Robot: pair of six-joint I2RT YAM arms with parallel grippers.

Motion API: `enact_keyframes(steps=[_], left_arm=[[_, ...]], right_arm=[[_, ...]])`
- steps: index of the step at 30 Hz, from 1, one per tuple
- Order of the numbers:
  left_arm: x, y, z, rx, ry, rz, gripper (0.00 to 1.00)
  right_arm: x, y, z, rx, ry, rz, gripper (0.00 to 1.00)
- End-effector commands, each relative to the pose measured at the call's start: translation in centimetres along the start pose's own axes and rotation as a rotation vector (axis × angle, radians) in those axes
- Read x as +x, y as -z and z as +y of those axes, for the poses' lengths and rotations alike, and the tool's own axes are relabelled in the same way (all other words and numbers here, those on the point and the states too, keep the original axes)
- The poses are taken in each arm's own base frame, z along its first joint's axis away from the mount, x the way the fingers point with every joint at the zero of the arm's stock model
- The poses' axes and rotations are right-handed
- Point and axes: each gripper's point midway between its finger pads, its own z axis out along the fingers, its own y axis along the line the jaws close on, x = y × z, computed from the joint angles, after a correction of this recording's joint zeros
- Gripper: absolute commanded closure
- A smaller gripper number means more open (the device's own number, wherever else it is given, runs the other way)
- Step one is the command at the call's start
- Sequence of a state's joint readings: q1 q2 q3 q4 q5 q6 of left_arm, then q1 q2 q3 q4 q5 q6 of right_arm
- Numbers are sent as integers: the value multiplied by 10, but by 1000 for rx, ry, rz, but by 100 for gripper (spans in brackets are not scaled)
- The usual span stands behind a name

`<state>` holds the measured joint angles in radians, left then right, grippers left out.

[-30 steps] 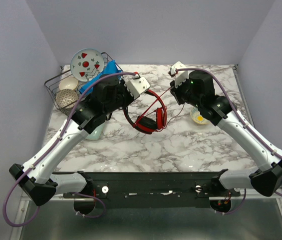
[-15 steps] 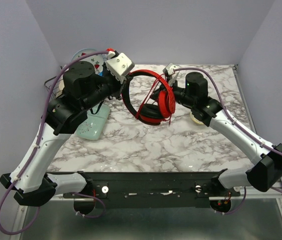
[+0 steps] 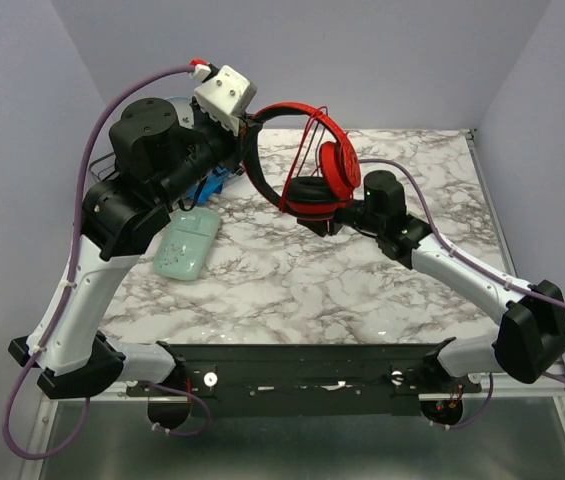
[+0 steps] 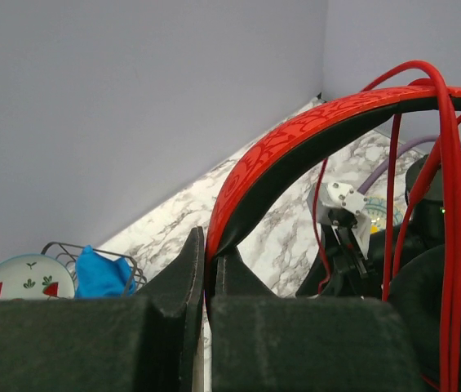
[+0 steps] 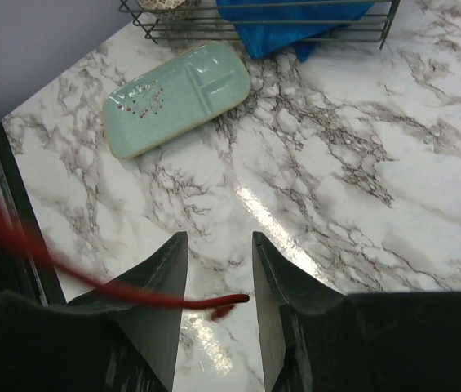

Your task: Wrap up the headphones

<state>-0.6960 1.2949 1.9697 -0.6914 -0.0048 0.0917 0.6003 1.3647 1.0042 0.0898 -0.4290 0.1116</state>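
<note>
The red headphones (image 3: 334,165) hang in the air above the table's back middle. My left gripper (image 3: 246,128) is shut on the red, black-lined headband (image 4: 295,147), seen clamped between the jaws in the left wrist view (image 4: 210,257). The thin red cable (image 4: 454,204) runs in loops across the headband and down past the black ear pads (image 3: 312,195). My right gripper (image 3: 322,222) is open just below the ear cups. In the right wrist view (image 5: 218,273) the loose cable end (image 5: 214,302) lies between the spread fingers, above the marble, not clamped.
A mint green tray (image 3: 187,250) lies on the marble at the left, also in the right wrist view (image 5: 177,98). A wire rack (image 5: 214,31) with a blue cloth (image 3: 212,185) stands at the back left, with a patterned plate (image 4: 22,278).
My left gripper has lifted the headphones higher. My right gripper has swung from the table's back down and left, to below the ear cups, and now stands open.
</note>
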Motion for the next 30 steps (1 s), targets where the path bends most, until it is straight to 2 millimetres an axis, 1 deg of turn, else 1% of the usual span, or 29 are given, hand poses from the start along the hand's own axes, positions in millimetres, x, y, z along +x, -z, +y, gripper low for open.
enact_keyframes(steps=[1, 3, 6, 7, 9, 11, 13, 14, 15, 16, 17, 18, 19, 20, 21, 22, 23, 24, 25, 26, 28, 29, 30], left_arm=[[-31, 8, 9, -48, 46, -85, 100], [-31, 8, 9, -48, 48, -85, 100], [-32, 7, 10, -54, 56, -86, 100], [-33, 7, 10, -55, 63, -88, 100], [-33, 6, 14, -67, 73, -89, 100], [-35, 5, 16, -71, 117, -94, 100], [-35, 4, 25, -91, 147, -97, 100], [-36, 1, 25, -82, 196, -101, 100], [-36, 0, 33, -80, 220, -102, 100], [-36, -3, 33, -57, 260, -102, 100], [-38, -8, 29, -9, 294, -103, 100], [-39, -10, 33, -10, 355, -106, 100], [-38, -13, 42, -33, 368, -109, 100], [-40, -18, 49, -52, 376, -118, 100], [-39, -21, 59, -88, 391, -121, 100], [-37, -24, 73, -129, 397, -125, 100], [-35, -31, 83, -157, 399, -128, 100], [-33, -33, 96, -214, 396, -134, 100], [-30, -35, 108, -258, 380, -135, 100], [-23, -40, 123, -302, 370, -129, 100], [-10, -45, 144, -369, 349, -108, 100], [5, -51, 160, -418, 342, -87, 100], [14, -53, 166, -442, 327, -74, 100]], right_arm=[[-1, 7, -6, 44, 12, -33, 55], [2, 8, -7, 50, 8, -30, 56], [1, 9, -8, 53, 9, -33, 65], [1, 9, -8, 56, 7, -32, 72], [3, 9, -10, 67, 1, -30, 78], [8, 9, -12, 79, -13, -21, 86], [13, 8, -11, 88, -28, 0, 96], [17, 6, -13, 101, -36, 19, 98], [22, 5, -12, 104, -40, 47, 99], [16, 0, -6, 93, -31, 51, 99], [20, -5, -8, 109, -25, 72, 99], [29, -8, -7, 115, -31, 121, 99], [16, -14, 4, 99, -10, 113, 99], [16, -18, 4, 120, 18, 129, 99], [27, -23, 6, 129, 29, 182, 99], [28, -26, 12, 134, 53, 197, 99], [21, -33, 27, 130, 106, 197, 99], [32, -36, 32, 131, 125, 242, 99], [35, -39, 38, 135, 141, 259, 99], [31, -42, 51, 134, 206, 259, 99], [43, -43, 58, 154, 248, 311, 99], [46, -44, 67, 161, 280, 325, 99], [48, -43, 71, 166, 294, 349, 99]])
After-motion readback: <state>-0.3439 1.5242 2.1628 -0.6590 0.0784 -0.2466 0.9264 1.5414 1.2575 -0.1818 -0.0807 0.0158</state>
